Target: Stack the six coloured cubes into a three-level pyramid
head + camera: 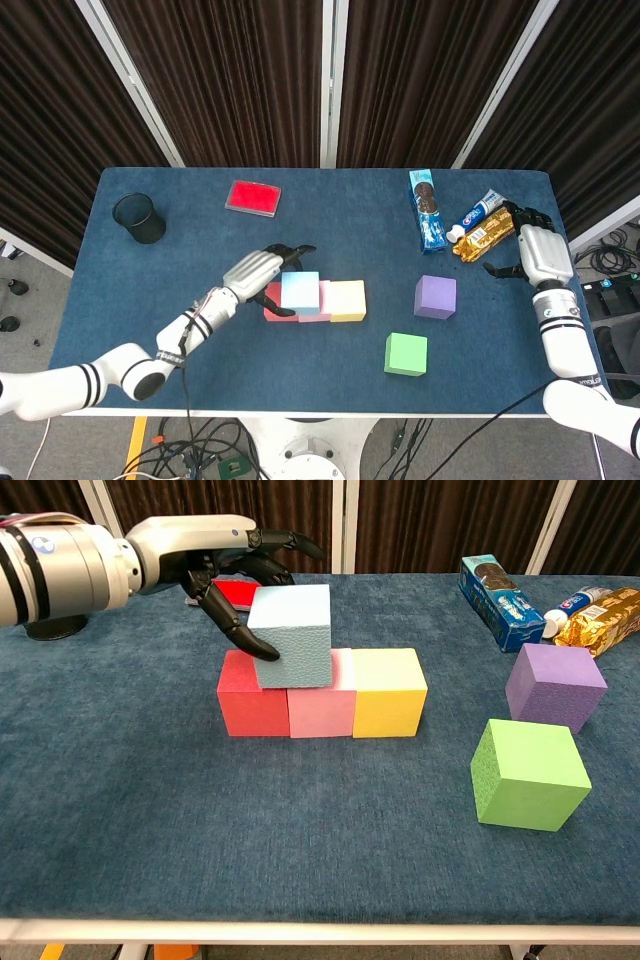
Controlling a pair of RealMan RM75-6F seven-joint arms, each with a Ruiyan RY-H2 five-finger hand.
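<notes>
Light-blue cube (292,636), matte and grainy, sits gripped by the left hand (225,560) atop the red cube (250,707) and pink cube (325,708).

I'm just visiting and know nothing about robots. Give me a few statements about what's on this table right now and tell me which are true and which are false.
1. The left hand holds the light blue cube over the row of cubes. True.
2. The bottom row runs red cube, pink cube, yellow cube. True.
3. The green cube is stacked on the yellow cube. False: the green cube sits alone on the table, nearer the front edge.
4. The right hand is gripping the purple cube. False: the right hand is by the snack packets, and the purple cube stands untouched.
5. A black cup stands near the table's far left corner. True.
</notes>
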